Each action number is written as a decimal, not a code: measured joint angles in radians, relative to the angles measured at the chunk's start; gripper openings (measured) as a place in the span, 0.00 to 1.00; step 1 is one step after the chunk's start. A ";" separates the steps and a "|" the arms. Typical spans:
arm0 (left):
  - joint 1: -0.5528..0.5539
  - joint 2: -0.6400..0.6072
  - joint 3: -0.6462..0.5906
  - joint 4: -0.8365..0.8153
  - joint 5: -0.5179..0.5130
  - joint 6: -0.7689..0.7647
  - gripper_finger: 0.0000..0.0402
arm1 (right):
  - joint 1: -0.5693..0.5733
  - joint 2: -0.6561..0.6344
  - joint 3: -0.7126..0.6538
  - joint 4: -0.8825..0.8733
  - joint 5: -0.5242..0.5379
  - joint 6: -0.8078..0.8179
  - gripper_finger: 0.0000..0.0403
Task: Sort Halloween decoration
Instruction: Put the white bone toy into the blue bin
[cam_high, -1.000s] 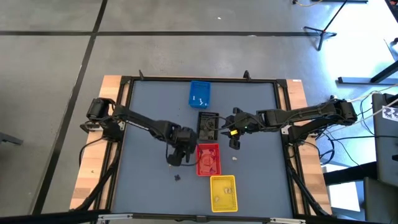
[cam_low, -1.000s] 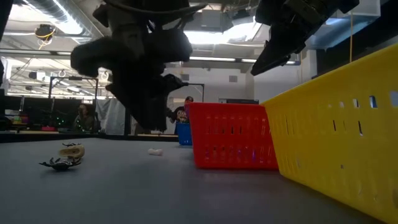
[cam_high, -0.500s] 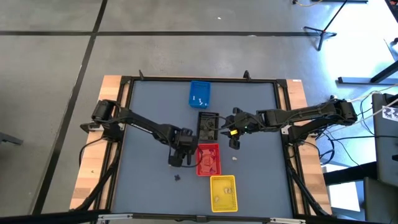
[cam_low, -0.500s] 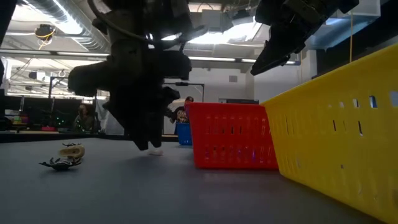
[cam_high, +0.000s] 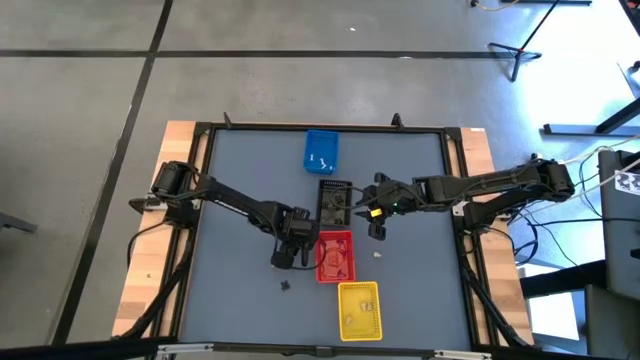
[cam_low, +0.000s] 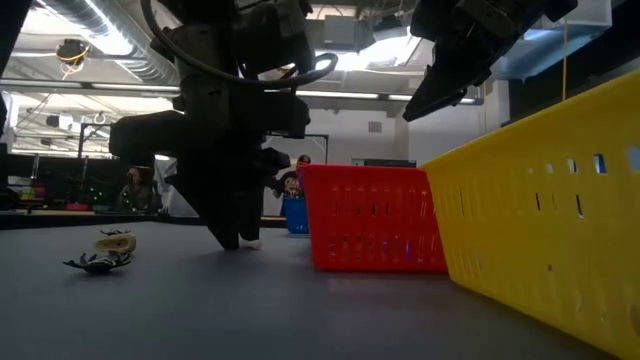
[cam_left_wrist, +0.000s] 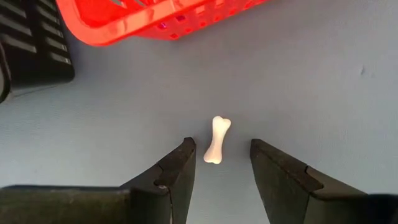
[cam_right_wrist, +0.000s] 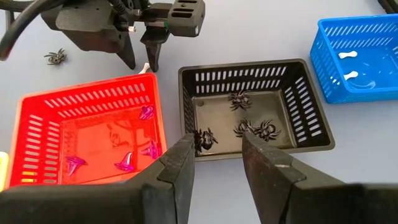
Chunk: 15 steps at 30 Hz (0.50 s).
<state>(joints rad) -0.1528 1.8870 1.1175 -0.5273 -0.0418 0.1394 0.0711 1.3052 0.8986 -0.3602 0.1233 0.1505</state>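
— Where is the left hand (cam_left_wrist: 221, 165)?
— Down at the grey surface (cam_high: 240, 180) beside the red tray (cam_high: 335, 256), fingers spread around a small white bone (cam_left_wrist: 216, 139), not touching it.

— And the right hand (cam_right_wrist: 214, 155)?
— Above the black tray (cam_right_wrist: 252, 109), fingers parted with nothing between them. Black spiders (cam_right_wrist: 258, 129) lie in that tray, and another spider (cam_high: 285, 285) lies loose on the surface.

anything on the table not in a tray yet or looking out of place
Yes. A white bone lies loose on the table between the open left end effector fingers, beside the red tray. A black spider and a small white piece also lie outside the trays. Nothing looks spilled or damaged.
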 joint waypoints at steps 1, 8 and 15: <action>0.000 0.000 0.000 -0.001 0.000 0.000 0.39 | 0.000 0.000 0.000 0.000 0.000 0.000 0.33; -0.002 0.000 -0.001 -0.015 -0.017 0.001 0.31 | 0.000 0.000 0.000 0.000 0.000 0.000 0.33; -0.002 0.001 -0.001 -0.017 -0.019 0.001 0.20 | 0.000 0.000 0.000 0.000 0.000 0.000 0.33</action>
<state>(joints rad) -0.1547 1.8881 1.1164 -0.5446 -0.0608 0.1402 0.0711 1.3052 0.8986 -0.3607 0.1230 0.1505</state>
